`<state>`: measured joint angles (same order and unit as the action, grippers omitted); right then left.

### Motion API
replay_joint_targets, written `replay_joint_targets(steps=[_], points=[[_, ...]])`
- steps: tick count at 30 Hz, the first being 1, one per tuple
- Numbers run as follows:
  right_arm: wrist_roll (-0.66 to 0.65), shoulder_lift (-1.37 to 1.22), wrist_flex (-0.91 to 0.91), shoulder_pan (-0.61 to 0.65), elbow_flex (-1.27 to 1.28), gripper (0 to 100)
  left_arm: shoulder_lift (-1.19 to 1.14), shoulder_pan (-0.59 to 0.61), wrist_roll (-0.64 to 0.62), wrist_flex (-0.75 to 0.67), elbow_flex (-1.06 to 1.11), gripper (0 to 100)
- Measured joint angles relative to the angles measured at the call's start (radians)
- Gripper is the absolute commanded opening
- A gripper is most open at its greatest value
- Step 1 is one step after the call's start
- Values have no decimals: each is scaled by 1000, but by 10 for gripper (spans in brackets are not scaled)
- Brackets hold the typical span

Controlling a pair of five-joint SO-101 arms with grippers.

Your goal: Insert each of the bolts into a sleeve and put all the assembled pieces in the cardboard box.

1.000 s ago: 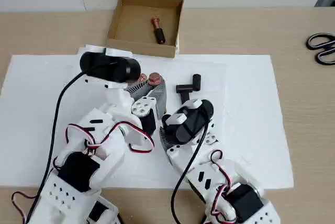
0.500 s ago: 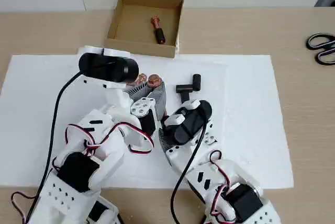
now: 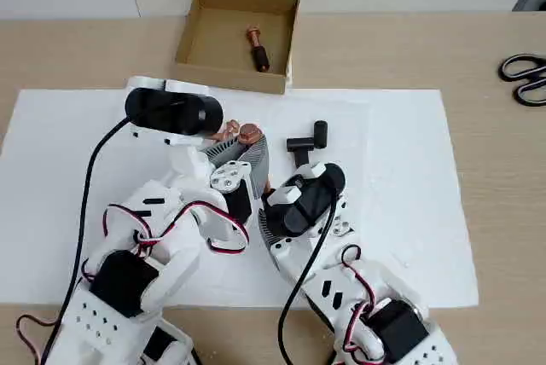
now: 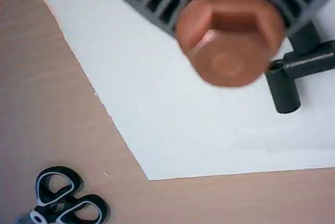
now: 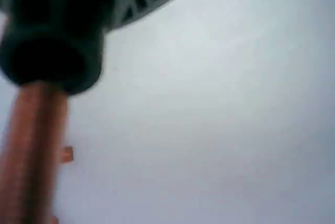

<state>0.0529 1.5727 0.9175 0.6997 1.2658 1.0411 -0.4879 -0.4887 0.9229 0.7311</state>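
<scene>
My left gripper [image 3: 242,155] is shut on a copper bolt [image 3: 250,133], whose hexagonal head [image 4: 229,36] looms close in the left wrist view. A second copper head [image 3: 229,130] shows just beside it. My right gripper [image 5: 52,30] is shut on a black sleeve [image 5: 49,56], and a copper threaded shank [image 5: 32,156] meets the sleeve's open end. In the high view the right arm's wrist [image 3: 303,197] covers that gripper. Two loose black sleeves [image 3: 307,140] lie on the white mat just beyond the grippers. The cardboard box [image 3: 198,37] at the back holds one bolt with a sleeve [image 3: 257,49].
The white mat [image 3: 401,177] covers the middle of the wooden table. Black-handled scissors [image 3: 525,78] lie at the far right edge, also seen as scissors [image 4: 65,203] in the left wrist view. Both arms crowd the mat's near centre.
The left arm's wrist has shifted slightly to the left while keeping its hold on the bolt. The right arm has barely moved.
</scene>
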Motion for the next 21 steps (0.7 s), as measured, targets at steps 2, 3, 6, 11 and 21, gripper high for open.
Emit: replay_joint_targets(steps=[2,3,6,11,21], points=[[0,0,0,0,0,4,0,0,0,0,0,6],[0,0,0,0,0,4,0,0,0,0,0,6],[0,0,0,0,0,4,0,0,0,0,0,6],[0,0,0,-2,0,4,0,-28,0,3,-3,6],[0,2,-26,2,17,4,0,-31,0,48,-3,6]])
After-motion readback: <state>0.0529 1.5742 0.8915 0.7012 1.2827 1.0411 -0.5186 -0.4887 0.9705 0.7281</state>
